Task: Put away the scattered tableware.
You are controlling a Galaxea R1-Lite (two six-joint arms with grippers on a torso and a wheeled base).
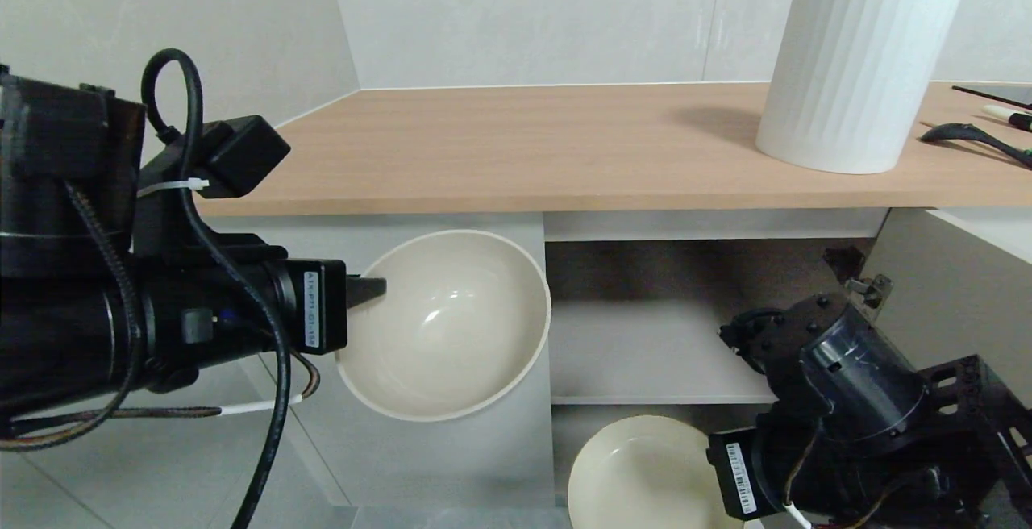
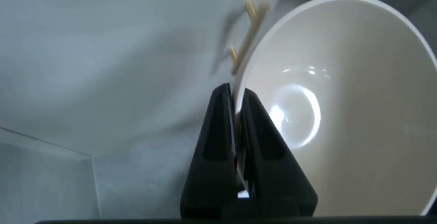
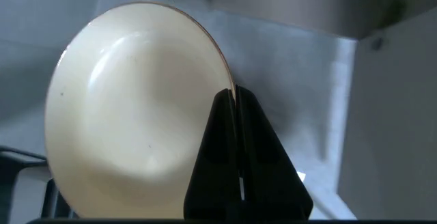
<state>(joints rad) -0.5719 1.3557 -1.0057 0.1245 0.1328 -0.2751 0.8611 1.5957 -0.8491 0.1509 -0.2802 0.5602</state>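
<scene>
Two dishes held up in front of an open cupboard.

Up top, a long wooden counter (image 1: 524,150), with a tall white ribbed pot (image 1: 855,61) on its right part. Under it, an open cupboard (image 1: 645,351) with a pale shelf inside. Left of the shelf, a big cream bowl (image 1: 451,327), tipped on its side, rim pinched by the left gripper (image 2: 237,98). Lower right, a smaller cream plate (image 1: 637,476), rim pinched by the right gripper (image 3: 235,98). Far right on the counter, a thin black tool (image 1: 971,138).

The bowl (image 1: 451,327) is glossy and smooth; the counter (image 1: 524,142) matt wood.
</scene>
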